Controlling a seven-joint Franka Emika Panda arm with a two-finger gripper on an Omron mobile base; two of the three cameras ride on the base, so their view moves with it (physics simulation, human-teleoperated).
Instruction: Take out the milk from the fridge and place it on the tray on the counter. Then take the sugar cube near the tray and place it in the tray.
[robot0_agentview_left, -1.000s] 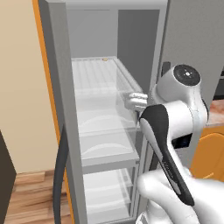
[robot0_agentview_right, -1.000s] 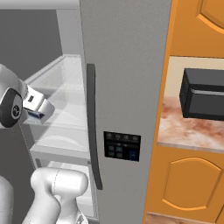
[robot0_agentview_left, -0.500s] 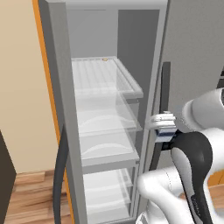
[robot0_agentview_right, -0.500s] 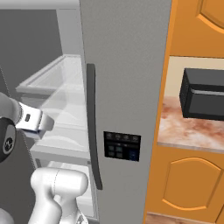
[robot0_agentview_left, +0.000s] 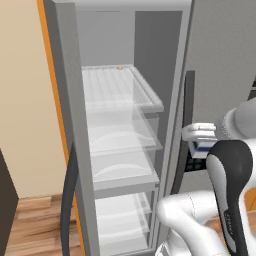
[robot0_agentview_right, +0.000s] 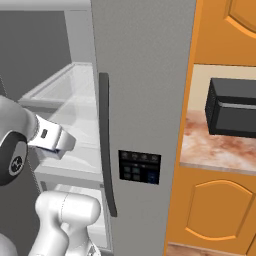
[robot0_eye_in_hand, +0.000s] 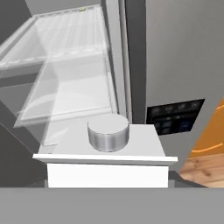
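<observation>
The fridge (robot0_agentview_left: 75, 125) stands open, its translucent white shelves (robot0_agentview_left: 117, 92) bare. My gripper (robot0_agentview_left: 201, 141) hangs just outside the compartment, in front of the long dark handle (robot0_agentview_right: 105, 145), shut on the milk (robot0_agentview_left: 202, 147). The carton's dark blue band shows under the white hand. From the right side the gripper (robot0_agentview_right: 57, 145) and the milk (robot0_agentview_right: 50, 148) sit left of the closed grey door. In the hand view the milk (robot0_eye_in_hand: 107, 153) lies close below the camera, its white top and grey round cap hiding the fingertips. The tray and the sugar cube are out of view.
The closed fridge door carries a dark control panel (robot0_agentview_right: 140, 166). To its right, the marbled counter (robot0_agentview_right: 215, 150) over orange cabinets (robot0_agentview_right: 215, 210) holds a black box-shaped appliance (robot0_agentview_right: 232, 107). A tiny tan speck (robot0_agentview_left: 119, 67) lies at the back of the top shelf.
The gripper has drawn back out of the fridge with the milk, moving right and down from the shelf to a spot in front of the door handle.
</observation>
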